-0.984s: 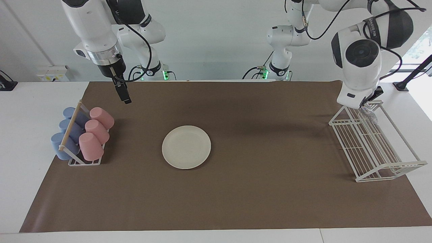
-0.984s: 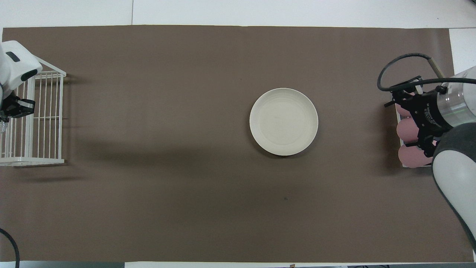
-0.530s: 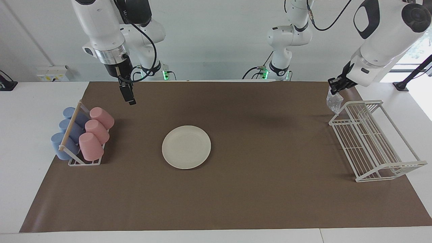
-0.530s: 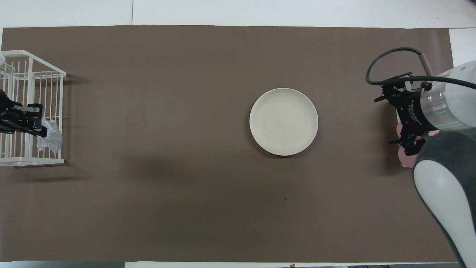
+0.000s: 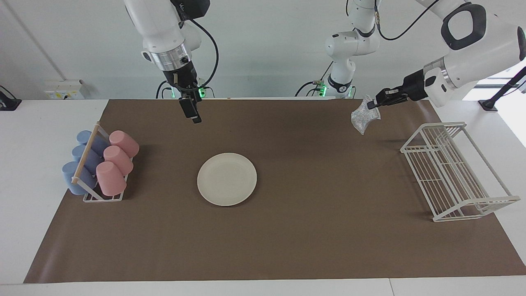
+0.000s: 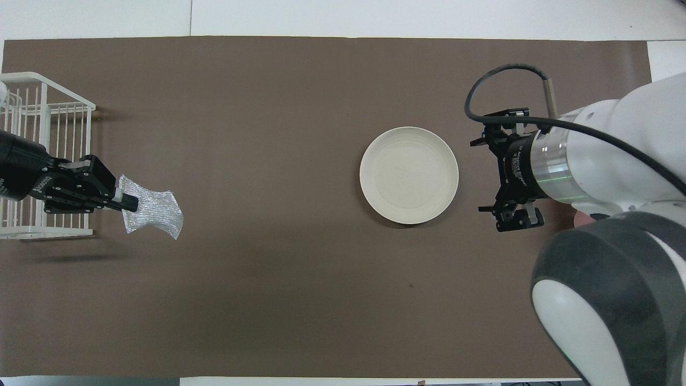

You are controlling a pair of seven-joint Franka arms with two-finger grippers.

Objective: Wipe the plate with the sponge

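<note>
Both arms have swung in over the brown mat (image 5: 287,246) since the earlier frames; the left gripper (image 5: 373,104), which was down at the white wire rack (image 5: 456,172) a second ago, has lifted clear of it and now hangs over the bare mat between the rack and the plate (image 5: 227,179), its fingertips pinched tight on one edge of the sponge (image 5: 364,116), a crinkly silver scrubber that droops below them in the air; the right gripper (image 5: 192,112) has come across from above the cup holder (image 5: 100,164) and now points down over the mat, just off the plate's rim toward the right arm's end of the counter (image 5: 53,123), with its fingers spread wide and nothing between them.

Starting nearest the robots: both grippers are up in the air over the mat; farther out, the plate lies flat on the mat, untouched, well apart from the sponge; the cup holder with its blue and pink cups (image 5: 121,142) lying on their sides sits at the right arm's end, the wire rack at the left arm's end. Small white lettering runs along the right gripper's black body in the overhead view, but it cannot be read.
</note>
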